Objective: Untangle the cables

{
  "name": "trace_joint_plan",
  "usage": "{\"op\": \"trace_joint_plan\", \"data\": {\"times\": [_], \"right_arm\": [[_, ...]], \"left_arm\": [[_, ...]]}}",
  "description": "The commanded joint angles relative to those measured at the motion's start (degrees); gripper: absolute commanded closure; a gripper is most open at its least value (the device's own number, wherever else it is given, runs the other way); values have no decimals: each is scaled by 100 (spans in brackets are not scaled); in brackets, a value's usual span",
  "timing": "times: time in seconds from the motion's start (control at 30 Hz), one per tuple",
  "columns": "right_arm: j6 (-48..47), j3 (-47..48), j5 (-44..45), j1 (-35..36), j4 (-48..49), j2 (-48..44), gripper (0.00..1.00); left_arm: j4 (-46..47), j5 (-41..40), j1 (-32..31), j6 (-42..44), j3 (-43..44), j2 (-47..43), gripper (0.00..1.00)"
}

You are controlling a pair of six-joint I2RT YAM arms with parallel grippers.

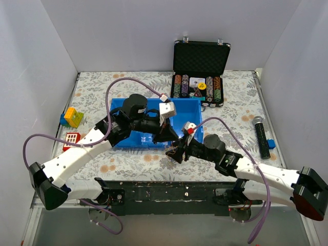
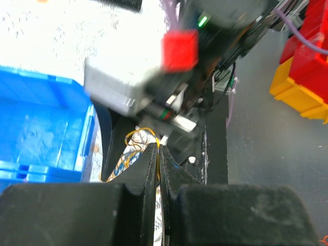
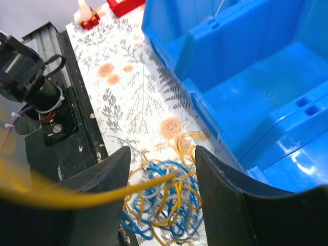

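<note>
**Left wrist view: left gripper (image 2: 158, 148) nipped on the cables (image 3: 164, 205), right gripper (image 3: 163, 159) holding the tangle**

Your left tool is clenched, its two fingers pressed together with a thin yellow wire caught between them. That grip looks meant to draw a single wire out of the knot. Your right tool has its jaws apart, one on each side of the tangle, holding the bundle between them.

The tangle is held up over the floral tablecloth (image 3: 128, 102), just beside the near wall of the blue bin (image 3: 256, 77) and close to the table's near edge. One yellow strand (image 3: 77, 197) runs out of the bundle to the left, seemingly pulled straight.

You have one tangle in three wire colours: yellow, blue and whitish. There is one bin, and both grippers are at the knot.
</note>
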Motion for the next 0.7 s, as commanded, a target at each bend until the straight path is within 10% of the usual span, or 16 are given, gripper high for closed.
{"op": "trace_joint_plan", "data": {"times": [0.0,0.67], "right_arm": [[126,133,-220,27,511,332,40],[188,-834,-54,71,406,1062,50]], "left_arm": [[-22,326,-46,-97,710,-96,100],[399,-825,-46,438,3971,387,100]]}}
